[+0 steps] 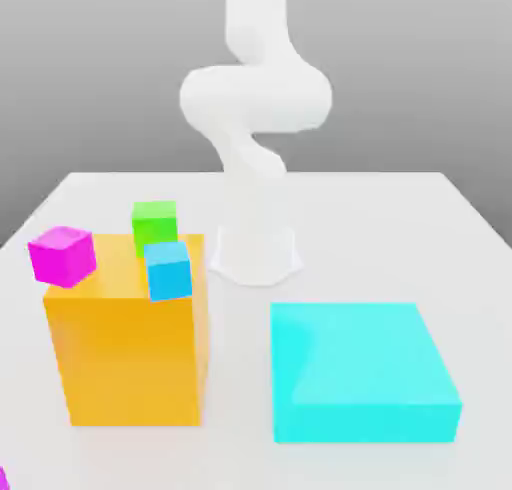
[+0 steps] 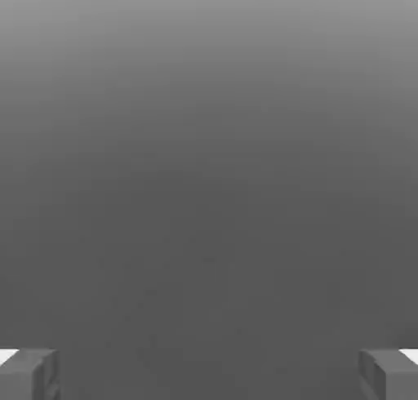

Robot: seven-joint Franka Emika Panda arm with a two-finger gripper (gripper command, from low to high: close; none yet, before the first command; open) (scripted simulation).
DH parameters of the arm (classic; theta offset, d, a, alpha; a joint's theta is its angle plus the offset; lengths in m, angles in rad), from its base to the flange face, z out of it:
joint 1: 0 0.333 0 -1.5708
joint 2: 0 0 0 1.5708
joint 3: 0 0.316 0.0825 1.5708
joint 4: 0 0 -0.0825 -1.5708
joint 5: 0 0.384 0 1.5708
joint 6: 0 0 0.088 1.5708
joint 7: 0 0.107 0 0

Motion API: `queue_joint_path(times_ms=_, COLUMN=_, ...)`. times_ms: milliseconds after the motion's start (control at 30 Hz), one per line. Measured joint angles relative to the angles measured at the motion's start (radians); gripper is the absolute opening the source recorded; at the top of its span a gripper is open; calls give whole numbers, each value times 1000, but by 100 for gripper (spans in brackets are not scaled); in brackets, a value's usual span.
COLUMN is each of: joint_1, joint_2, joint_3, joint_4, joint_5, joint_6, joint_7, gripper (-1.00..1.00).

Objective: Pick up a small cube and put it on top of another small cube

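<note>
A white Franka Emika Panda arm (image 1: pixel 258 98) rises from its base (image 1: pixel 255 256) on a pale surface (image 1: pixel 375 233), behind an orange block (image 1: pixel 130 363) and a cyan slab (image 1: pixel 355 353) in the exterior view. The claw (image 2: pixel 209 374) is released, its two fingers (image 2: pixel 42 374) spread wide in the hand view with nothing between them, against a plain gray backdrop (image 2: pixel 209 186).

Three small cubes appear at the top of the orange block, on the exterior view's left. The magenta cube (image 1: pixel 63 256) sits at the block's outer side, turned at an angle and reaching past the edge. The green cube (image 1: pixel 155 226) is toward the back, the side nearer the arm's base. The blue cube (image 1: pixel 168 271) is at the front, near the corner facing the slab, and partly covers the green one from this angle; whether those two touch cannot be told. None of the three is stacked on another.

The cyan slab, low and broad, lies flat on the exterior view's right, apart from the taller orange block. A sliver of a magenta object (image 1: pixel 3 478) is cut off at the exterior view's lower left corner.
</note>
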Motion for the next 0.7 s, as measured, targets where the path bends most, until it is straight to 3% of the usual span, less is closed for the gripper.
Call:
queue_joint_path(times_ms=367, joint_1=-167, joint_2=406, joint_3=14, joint_4=96, joint_5=-57, joint_6=61, joint_7=315, gripper=0)
queue_joint_path(times_ms=700, joint_1=-275, joint_2=767, joint_3=-36, joint_4=182, joint_5=-64, joint_6=117, joint_7=567, gripper=0)
